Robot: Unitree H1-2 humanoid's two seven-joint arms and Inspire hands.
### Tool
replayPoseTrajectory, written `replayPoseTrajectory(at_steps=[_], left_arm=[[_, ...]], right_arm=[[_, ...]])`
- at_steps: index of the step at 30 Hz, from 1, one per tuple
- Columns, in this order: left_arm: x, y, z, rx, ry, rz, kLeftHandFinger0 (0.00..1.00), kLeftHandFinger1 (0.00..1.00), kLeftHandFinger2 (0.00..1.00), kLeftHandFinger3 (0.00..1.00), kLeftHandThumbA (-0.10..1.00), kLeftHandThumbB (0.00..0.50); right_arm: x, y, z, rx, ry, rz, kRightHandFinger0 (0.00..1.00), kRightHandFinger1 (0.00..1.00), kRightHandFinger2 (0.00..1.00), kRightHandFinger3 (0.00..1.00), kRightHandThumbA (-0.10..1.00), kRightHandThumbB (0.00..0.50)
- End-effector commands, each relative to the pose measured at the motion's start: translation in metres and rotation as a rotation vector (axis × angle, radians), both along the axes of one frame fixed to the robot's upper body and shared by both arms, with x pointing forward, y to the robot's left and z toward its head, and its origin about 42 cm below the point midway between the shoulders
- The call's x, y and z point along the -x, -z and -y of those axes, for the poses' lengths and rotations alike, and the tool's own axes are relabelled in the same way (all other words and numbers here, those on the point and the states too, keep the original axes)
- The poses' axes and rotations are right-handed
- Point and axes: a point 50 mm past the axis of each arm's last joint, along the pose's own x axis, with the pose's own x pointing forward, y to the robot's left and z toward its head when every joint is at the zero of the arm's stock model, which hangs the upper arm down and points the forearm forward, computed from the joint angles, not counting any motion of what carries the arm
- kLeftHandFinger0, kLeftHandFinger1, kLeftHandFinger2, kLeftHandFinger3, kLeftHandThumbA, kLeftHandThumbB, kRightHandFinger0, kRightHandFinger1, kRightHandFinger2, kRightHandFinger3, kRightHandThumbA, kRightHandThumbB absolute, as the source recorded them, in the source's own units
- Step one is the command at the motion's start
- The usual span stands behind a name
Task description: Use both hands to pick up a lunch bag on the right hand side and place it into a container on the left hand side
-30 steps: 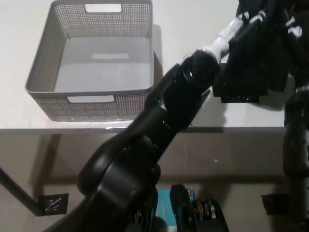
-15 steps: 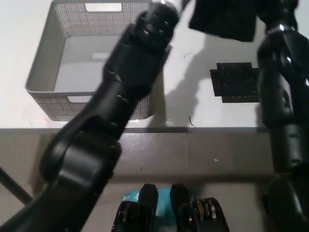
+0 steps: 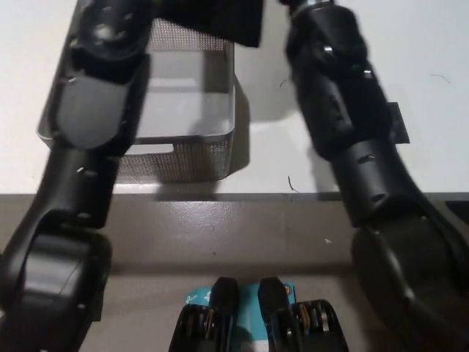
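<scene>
lunch bag above container, container on table left

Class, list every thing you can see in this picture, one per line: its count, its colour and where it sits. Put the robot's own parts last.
lunch bag: one, black, at the top edge, above the far side of the basket, between the two arms.
basket: one, grey perforated container, on the table's left part, partly hidden by the left arm.
table: one, white top.
dark flat patch: one, black, on the table, mostly hidden behind the right arm.
left arm: one, black, reaching up over the basket; the hand is out of view.
right arm: one, black, reaching up at right; the hand is out of view.
</scene>
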Motion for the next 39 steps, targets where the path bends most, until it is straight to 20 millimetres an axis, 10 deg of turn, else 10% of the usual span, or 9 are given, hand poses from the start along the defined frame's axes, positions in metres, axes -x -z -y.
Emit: replayPoseTrajectory(at_steps=[1, 12, 24, 31, 34, 37, 39], left_arm=[[0.028, -0.042, -0.007, 0.015, 0.062, 0.12, 1.0, 1.0, 1.0, 1.0, 1.0, 0.318], [0.059, -0.011, -0.043, 0.055, 0.01, 0.142, 1.0, 1.0, 1.0, 1.0, 1.0, 0.253], [0.042, 0.023, -0.004, -0.013, 0.036, -0.028, 1.0, 1.0, 1.0, 1.0, 1.0, 0.321], [0.032, 0.05, 0.007, 0.0, 0.117, -0.064, 1.0, 1.0, 1.0, 1.0, 1.0, 0.27], [0.035, 0.068, -0.008, -0.041, 0.134, -0.188, 1.0, 1.0, 1.0, 1.0, 1.0, 0.301], [0.038, 0.09, -0.055, -0.088, 0.092, -0.253, 1.0, 1.0, 1.0, 1.0, 1.0, 0.274], [0.043, 0.095, -0.08, -0.105, 0.081, -0.278, 1.0, 1.0, 1.0, 1.0, 1.0, 0.252]], right_arm=[[0.038, -0.066, -0.085, 0.066, -0.239, 0.226, 1.0, 1.0, 1.0, 1.0, 1.0, 0.192], [0.058, -0.04, -0.123, 0.074, -0.339, 0.246, 1.0, 1.0, 1.0, 1.0, 1.0, 0.157], [0.041, 0.005, -0.081, 0.047, -0.248, 0.148, 1.0, 1.0, 1.0, 1.0, 1.0, 0.202], [0.035, 0.031, -0.06, 0.142, -0.208, 0.113, 1.0, 1.0, 1.0, 1.0, 1.0, 0.14], [0.033, 0.041, -0.025, 0.332, -0.058, 0.053, 1.0, 1.0, 1.0, 1.0, 0.93, 0.078], [0.041, 0.061, 0.03, 0.365, 0.077, 0.099, 1.0, 1.0, 1.0, 1.0, 0.48, 0.047], [0.047, 0.071, 0.056, 0.376, 0.095, 0.121, 1.0, 1.0, 1.0, 1.0, 0.45, 0.023]])
